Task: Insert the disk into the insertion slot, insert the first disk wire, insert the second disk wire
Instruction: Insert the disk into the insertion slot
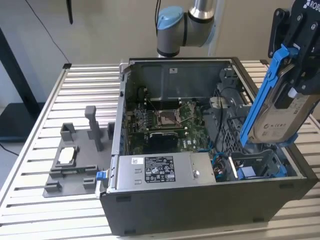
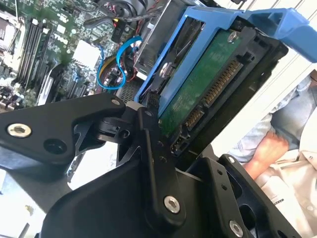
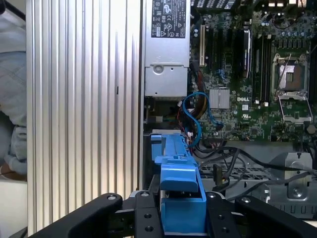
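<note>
Gripper (image 1: 296,70): jaws were closed on the disk (image 1: 275,117) by its blue carrier frame (image 3: 181,198); connector edge lay toward the wrist in the second wrist view; disk hung tilted in the air, above and apart from the insertion slot (image 1: 257,162) at the computer case's (image 1: 200,200) corner on the exterior view's right; slot not yet entered. Step judged: insertion; doing it well called for squaring the frame to the bay walls, removing the tilt, and clearing the blue cable (image 3: 190,106) beside it.
</note>
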You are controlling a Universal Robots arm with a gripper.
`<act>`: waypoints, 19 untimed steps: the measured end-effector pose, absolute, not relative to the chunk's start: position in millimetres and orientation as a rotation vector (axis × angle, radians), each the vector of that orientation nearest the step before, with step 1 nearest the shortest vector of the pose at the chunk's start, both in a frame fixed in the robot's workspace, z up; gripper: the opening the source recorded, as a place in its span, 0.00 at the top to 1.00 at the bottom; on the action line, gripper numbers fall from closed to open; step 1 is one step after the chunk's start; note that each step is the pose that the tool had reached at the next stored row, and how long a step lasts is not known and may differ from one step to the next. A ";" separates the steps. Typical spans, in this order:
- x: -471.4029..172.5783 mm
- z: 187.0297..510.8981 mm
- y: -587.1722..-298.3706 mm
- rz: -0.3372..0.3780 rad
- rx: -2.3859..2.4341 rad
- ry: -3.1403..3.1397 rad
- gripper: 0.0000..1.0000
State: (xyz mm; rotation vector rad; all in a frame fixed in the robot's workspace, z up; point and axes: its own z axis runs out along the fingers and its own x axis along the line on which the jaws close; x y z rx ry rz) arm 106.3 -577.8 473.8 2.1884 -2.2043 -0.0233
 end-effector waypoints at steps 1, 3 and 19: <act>106.3 473.6 -577.8 -0.023 2.188 -2.204 0.67; 106.3 472.8 -577.8 -0.024 2.189 -2.204 0.67; 106.8 454.5 -577.8 -0.014 2.196 -2.206 0.67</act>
